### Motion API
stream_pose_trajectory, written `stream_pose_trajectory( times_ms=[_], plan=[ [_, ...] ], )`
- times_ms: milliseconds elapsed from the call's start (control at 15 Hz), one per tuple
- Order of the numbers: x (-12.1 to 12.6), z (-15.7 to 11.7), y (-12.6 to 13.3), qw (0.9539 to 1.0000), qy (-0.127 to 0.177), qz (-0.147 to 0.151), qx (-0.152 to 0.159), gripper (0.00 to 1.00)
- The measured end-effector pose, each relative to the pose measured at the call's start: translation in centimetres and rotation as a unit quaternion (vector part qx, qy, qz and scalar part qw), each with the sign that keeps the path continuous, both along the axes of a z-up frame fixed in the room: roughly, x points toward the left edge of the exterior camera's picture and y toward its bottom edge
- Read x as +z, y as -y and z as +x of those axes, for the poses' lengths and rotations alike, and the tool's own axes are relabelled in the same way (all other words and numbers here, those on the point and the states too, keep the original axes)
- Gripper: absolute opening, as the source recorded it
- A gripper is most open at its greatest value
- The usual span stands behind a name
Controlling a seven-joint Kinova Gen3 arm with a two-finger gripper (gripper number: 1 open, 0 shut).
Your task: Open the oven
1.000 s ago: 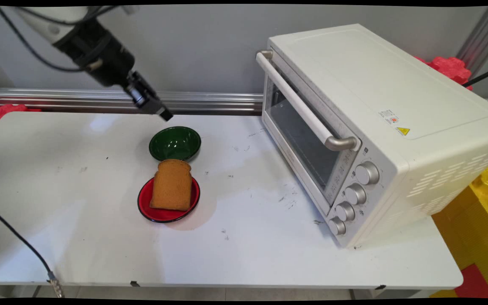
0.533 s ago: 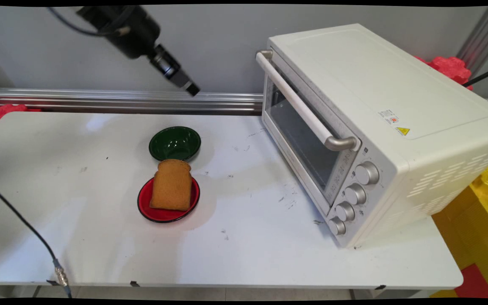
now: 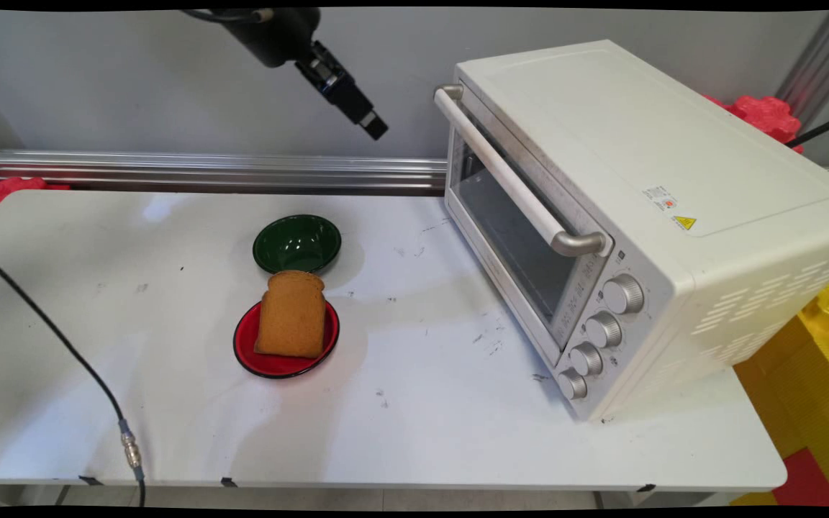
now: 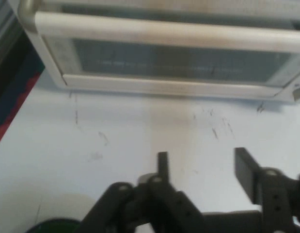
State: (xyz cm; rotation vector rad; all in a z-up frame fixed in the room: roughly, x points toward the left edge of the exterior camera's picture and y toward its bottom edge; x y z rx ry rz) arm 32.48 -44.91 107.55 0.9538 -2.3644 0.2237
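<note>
- Main view: the gripper [image 3: 373,128] hangs high in the air, tilted down toward the toaster oven [image 3: 637,223], just left of the oven's handle [image 3: 508,180] and apart from it.
- It holds nothing.
- The oven door is closed; four knobs [image 3: 604,329] run down its right front.
- Well left of the oven, on the white table [image 3: 422,432], a green bowl [image 3: 297,243] sits empty.
- A red plate [image 3: 249,352] lies just in front of the bowl, carrying a slice of toast [image 3: 292,314].
- Hand view: the gripper [image 4: 203,170] has its two fingers [image 4: 245,172] spread wide, with bare table between them.
- The oven's handle [image 4: 164,31] and glass door [image 4: 179,63] fill the top.
- The green bowl's rim [image 4: 55,225] peeks in at the bottom left.
</note>
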Motion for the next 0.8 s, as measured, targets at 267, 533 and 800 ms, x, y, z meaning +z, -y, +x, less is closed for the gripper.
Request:
stream_pose_trajectory(
  times_ms=[267, 533, 800],
  plan=[
    [0.2, -1.9, 1.6, 0.9999, -0.003, -0.007, -0.008, 1.0],
    [0.2, -3.7, 3.1, 0.9996, -0.003, -0.021, -0.02, 1.0],
    [-0.1, -5.2, 4.3, 0.9989, -0.004, -0.036, -0.03, 1.0]
  ],
)
